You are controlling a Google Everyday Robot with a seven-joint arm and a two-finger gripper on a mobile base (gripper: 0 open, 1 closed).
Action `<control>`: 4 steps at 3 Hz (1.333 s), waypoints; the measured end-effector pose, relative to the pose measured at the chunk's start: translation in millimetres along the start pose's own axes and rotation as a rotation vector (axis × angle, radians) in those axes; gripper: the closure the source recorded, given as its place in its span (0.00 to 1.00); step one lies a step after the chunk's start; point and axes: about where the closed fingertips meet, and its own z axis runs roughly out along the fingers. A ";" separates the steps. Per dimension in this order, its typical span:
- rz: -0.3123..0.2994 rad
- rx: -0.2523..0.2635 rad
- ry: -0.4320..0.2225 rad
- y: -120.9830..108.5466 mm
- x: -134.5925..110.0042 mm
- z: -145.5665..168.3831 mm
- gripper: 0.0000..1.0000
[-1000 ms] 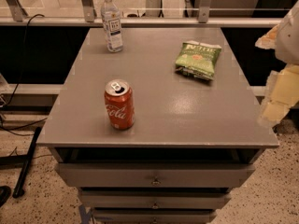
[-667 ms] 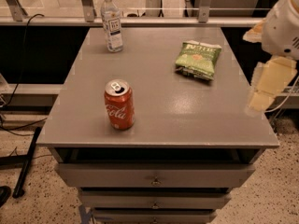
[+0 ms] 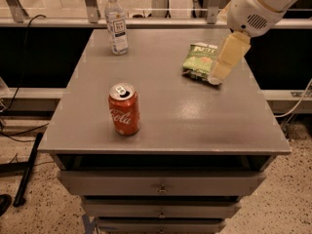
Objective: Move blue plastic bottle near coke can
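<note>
The bottle [image 3: 117, 26] stands upright at the far left corner of the table [image 3: 195, 121], well behind the can [image 3: 124, 109]. The can stands upright near the front left. Right of the can and further back lies a green bag [image 3: 199, 58]. Its right edge is hidden by the gripper [image 3: 215, 77] hanging over it. The gripper shows only as one pale slab, so I can't make out whether it is spread or closed. The arm [image 3: 256, 6] is cut off at the top right.

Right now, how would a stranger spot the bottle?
On the grey table, the bottle stands upright at the far left corner, across from the gripper over the chip bag. Clear and white-capped, it is taller and slimmer than the red can.
</note>
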 end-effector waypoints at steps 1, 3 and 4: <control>0.000 0.001 -0.001 0.0 -0.2 -0.1 0.00; 0.099 0.058 -0.128 -48.3 -19.2 42.9 0.00; 0.194 0.103 -0.246 -96.2 -39.8 84.1 0.00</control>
